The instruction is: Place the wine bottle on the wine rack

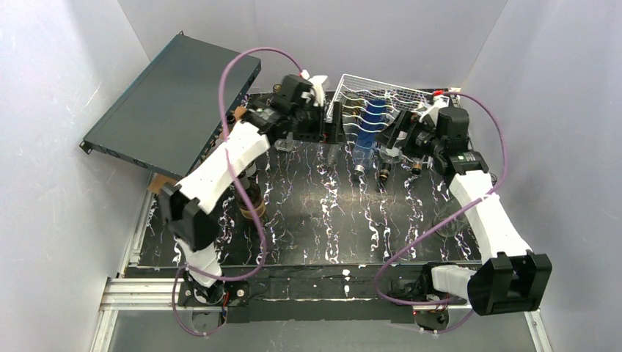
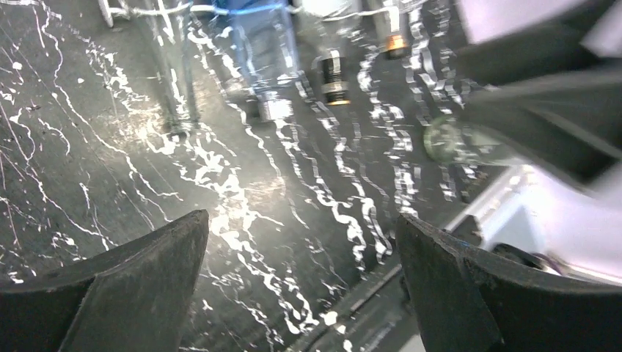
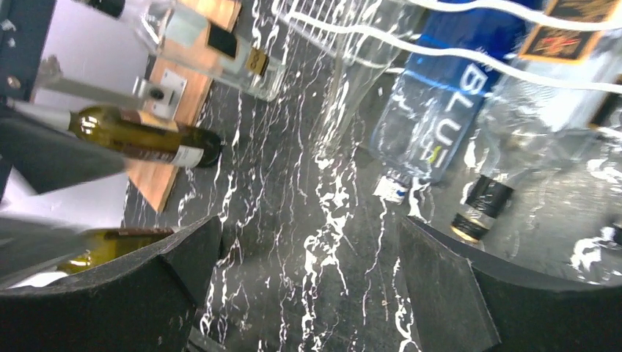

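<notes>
Marbled table [image 1: 330, 220] — wine rack [image 1: 367, 84], wine bottle [image 1: 251, 199]

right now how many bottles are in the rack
4, side by side in the rack, necks toward the arms: clear bottle at the left, blue bottle, black-capped bottle, gold-capped bottle at the right. The right arm may hide more.

Pale walls [image 1: 66, 73] close three sides of a black table [image 1: 323, 220] veined with white. A flat dark-teal case [image 1: 172, 103] leans at its far left corner; silver rails [image 1: 139, 293] line the near edge.
</notes>
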Controlling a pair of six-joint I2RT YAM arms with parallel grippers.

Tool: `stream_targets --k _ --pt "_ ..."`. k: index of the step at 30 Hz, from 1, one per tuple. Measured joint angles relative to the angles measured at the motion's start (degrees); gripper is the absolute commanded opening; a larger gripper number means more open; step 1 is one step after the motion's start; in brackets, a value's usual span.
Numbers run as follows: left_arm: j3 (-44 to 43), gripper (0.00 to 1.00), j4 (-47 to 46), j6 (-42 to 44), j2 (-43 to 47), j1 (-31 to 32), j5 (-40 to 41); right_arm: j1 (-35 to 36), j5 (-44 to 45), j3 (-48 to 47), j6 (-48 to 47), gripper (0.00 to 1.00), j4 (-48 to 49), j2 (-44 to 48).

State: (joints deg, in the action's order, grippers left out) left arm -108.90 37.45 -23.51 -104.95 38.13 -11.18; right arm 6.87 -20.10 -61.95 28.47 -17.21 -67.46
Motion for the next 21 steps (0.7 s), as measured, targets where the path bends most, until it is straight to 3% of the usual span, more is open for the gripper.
stream_targets --k 3,7,14,21 --pt "1.1 0.98 1.3 -1.1 7.7 -0.8 -2.8 3.6 -1.0 -0.2 0.1 0.98 0.8 -3.4" --pt "1.7 0.98 4.5 -0.9 15.5 -1.2 -2.3 13.5 -0.1 -1.2 0.0 0.98 0.6 -9.3" --pt "-0.7 0.98 12.2 0.7 24.8 -1.2 7.7 31.8 4.4 -2.7 0.2 0.98 1.6 -16.4" --pt "2.0 0.98 11.3 2.1 40.4 -1.2 18.6 45.8 11.9 0.8 -0.2 0.98 2.8 -21.4"
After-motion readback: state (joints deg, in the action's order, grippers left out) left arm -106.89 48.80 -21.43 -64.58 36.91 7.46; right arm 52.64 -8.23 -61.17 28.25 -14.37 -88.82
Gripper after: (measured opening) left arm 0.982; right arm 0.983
